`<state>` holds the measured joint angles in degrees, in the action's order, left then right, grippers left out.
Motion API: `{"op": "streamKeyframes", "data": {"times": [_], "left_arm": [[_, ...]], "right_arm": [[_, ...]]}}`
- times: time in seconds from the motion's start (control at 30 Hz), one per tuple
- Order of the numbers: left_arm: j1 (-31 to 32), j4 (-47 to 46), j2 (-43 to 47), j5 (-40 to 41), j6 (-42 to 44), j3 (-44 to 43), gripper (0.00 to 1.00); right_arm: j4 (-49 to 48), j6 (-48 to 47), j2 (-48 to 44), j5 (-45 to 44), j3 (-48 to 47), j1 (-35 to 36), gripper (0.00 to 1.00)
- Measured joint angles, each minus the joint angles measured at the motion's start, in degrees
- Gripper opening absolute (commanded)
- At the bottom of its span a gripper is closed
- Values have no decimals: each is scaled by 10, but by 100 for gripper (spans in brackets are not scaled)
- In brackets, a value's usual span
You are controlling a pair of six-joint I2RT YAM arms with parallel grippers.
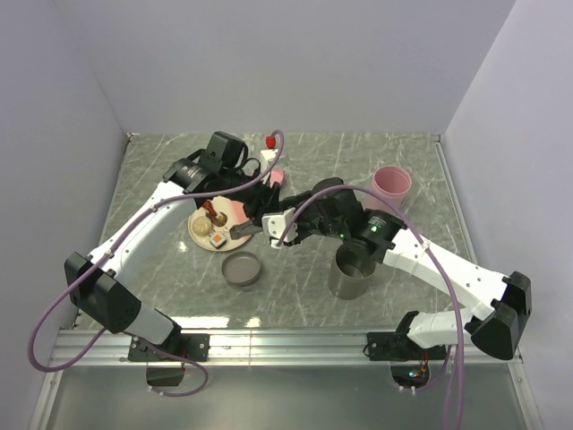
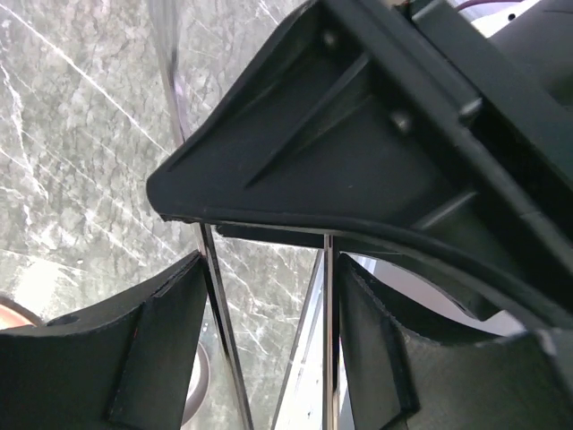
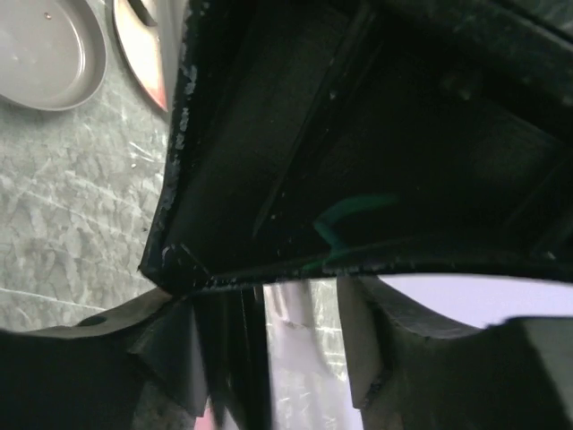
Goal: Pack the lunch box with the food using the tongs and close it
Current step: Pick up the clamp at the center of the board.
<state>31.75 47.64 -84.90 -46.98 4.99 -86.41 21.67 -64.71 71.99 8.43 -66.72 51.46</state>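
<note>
Plate (image 1: 195,231) loaded, tongs (image 2: 329,313) in left grip
Left gripper (image 2: 273,349) part-closed on them, one thin arm against each finger; right gripper (image 1: 248,231) in the air beside the left one, blurred, hold cannot be told; food (image 1: 218,240) lies on the plate

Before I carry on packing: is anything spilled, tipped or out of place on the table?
Nothing stands out. The food sits on the plate, the grey container and pink cup stand upright, no spills show, and the tongs sit in the left gripper.
</note>
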Motion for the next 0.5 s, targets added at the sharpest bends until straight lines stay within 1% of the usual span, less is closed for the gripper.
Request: {"op": "streamKeyframes", "data": {"times": [0.07, 0.23, 0.27, 0.37, 0.5], "left_arm": [[2, 1, 2, 1, 2, 0, 62], [2, 1, 5, 3, 3, 2, 61], [2, -1, 6, 3, 3, 4, 61], [2, 0, 9, 3, 3, 11, 61], [2, 0, 9, 3, 3, 15, 61]], "right_arm": [[5, 0, 3, 0, -4, -1, 49], [16, 2, 7, 0, -12, -1, 40], [18, 3, 7, 0, -13, -1, 36], [28, 5, 10, 0, -19, -1, 33], [36, 5, 12, 0, -20, -1, 33]]}}
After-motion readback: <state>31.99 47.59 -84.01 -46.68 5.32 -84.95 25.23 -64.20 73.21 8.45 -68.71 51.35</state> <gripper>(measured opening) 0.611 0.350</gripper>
